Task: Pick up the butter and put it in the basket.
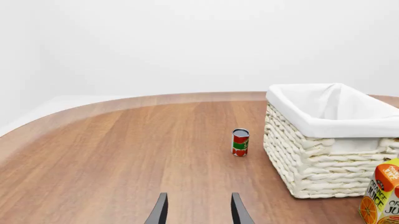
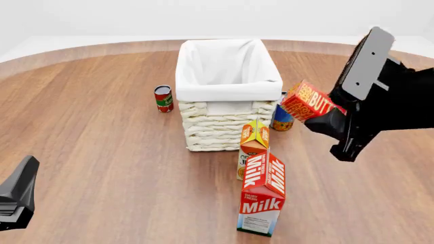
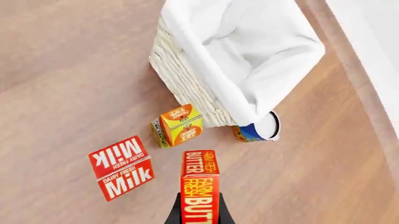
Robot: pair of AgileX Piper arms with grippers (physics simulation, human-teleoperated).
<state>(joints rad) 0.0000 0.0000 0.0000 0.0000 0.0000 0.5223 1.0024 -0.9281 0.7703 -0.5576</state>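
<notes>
The butter (image 2: 310,101), a small red-orange box with white lettering, hangs in the air just right of the basket (image 2: 227,127), held by my right gripper (image 2: 324,113), which is shut on it. The right wrist view looks down the butter (image 3: 199,186) onto the table, with the basket (image 3: 187,84) and its white lining ahead of it. My left gripper (image 1: 198,210) is open over bare table at the near left, with nothing between its fingers. In the left wrist view the basket (image 1: 324,154) stands ahead and to one side of that gripper.
A red milk carton (image 2: 261,195) stands in front of the basket, with an orange juice carton (image 2: 252,145) between them. A red-and-green can (image 2: 162,98) stands left of the basket. A blue-and-orange can (image 2: 282,120) sits at the basket's right front corner.
</notes>
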